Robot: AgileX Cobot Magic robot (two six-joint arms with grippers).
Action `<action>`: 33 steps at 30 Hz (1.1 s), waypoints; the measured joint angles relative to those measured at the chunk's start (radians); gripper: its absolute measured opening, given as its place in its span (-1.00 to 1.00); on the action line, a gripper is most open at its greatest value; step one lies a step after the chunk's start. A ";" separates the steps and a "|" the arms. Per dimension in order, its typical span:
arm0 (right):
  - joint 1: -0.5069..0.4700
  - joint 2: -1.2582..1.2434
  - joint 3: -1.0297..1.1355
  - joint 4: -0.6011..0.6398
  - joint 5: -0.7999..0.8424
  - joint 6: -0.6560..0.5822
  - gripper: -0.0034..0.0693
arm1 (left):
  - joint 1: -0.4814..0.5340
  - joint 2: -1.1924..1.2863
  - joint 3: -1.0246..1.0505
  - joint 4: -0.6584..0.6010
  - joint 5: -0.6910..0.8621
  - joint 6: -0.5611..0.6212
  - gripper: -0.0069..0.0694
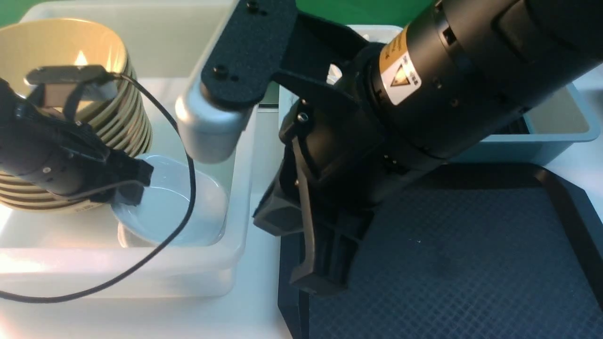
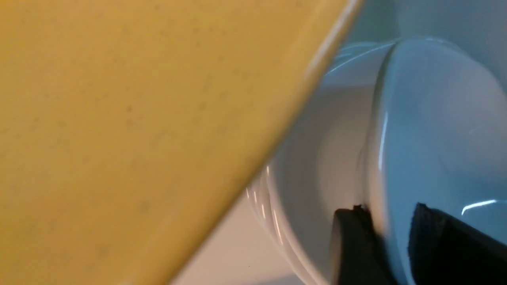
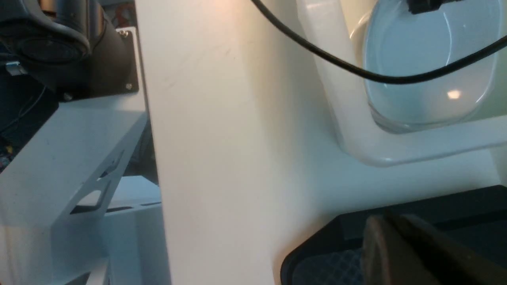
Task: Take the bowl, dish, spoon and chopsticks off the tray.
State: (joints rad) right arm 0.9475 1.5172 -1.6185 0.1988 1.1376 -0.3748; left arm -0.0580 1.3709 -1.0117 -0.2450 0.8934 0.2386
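Nearest, by the table's near edge, right of middle: the tray, bare wherever visible, no spoon or chopsticks in sight. Over its near left corner, the right claw, pointing down, pressed together on nothing.

Just beside the tray's left edge, the white tub. Inside, by the tub's near right corner: the dish, tilted. On its left rim, the left claw, fingers astride that rim, apart, apparently slack rather than clamped. Dish rightward from that claw; left arm by far nearer.

Tight room: bowl on its side just behind, tub wall right, cable looping across the dish. Likely cleanest exit: up and back along the fingers.

Farthest, past the tray's far edge, the blue-grey tub, contents hidden.
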 joint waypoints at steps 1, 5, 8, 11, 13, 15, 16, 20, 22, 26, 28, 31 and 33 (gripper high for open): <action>0.000 0.000 0.000 0.000 0.007 0.000 -0.78 | 0.000 0.003 0.000 -0.001 0.000 0.012 -0.06; 0.000 0.000 0.000 -0.004 0.034 -0.001 -0.78 | 0.000 0.004 -0.003 0.023 0.019 0.011 0.38; 0.000 0.000 0.000 -0.014 0.057 -0.008 -0.78 | 0.000 0.002 -0.035 0.072 0.093 -0.048 0.61; 0.000 0.000 0.000 -0.025 0.080 -0.010 -0.78 | -0.014 -0.031 -0.096 0.108 0.153 -0.109 0.69; 0.000 0.000 0.000 -0.027 0.081 -0.011 -0.78 | -0.035 -0.055 -0.113 0.111 0.157 -0.118 0.69; 0.000 0.000 0.000 -0.028 0.081 -0.011 -0.78 | -0.052 -0.071 -0.118 0.112 0.159 -0.121 0.69; 0.000 0.000 0.000 -0.028 0.082 -0.011 -0.78 | -0.066 -0.078 -0.120 0.113 0.161 -0.121 0.68; 0.000 0.000 0.000 -0.028 0.095 -0.011 -0.78 | -0.108 -0.081 -0.117 0.146 0.166 -0.142 0.59; 0.000 0.000 0.000 -0.044 0.106 -0.008 -0.78 | -0.135 -0.081 -0.097 0.198 0.156 -0.168 0.37; 0.000 -0.011 0.006 -0.131 0.110 0.069 -0.78 | -0.164 -0.094 -0.063 0.265 0.153 -0.201 -0.18; 0.000 -0.034 0.029 -0.184 0.108 0.119 -0.78 | -0.185 -0.134 -0.036 0.277 0.166 -0.205 -0.49; 0.000 -0.087 0.089 -0.236 0.097 0.171 -0.78 | -0.211 -0.227 0.004 0.278 0.170 -0.211 -0.74; 0.000 -0.170 0.183 -0.282 0.052 0.232 -0.77 | -0.230 -0.364 0.068 0.275 0.170 -0.229 -0.82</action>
State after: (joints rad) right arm 0.9475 1.3472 -1.4358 -0.0834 1.1900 -0.1428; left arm -0.2880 1.0065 -0.9439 0.0302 1.0635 0.0094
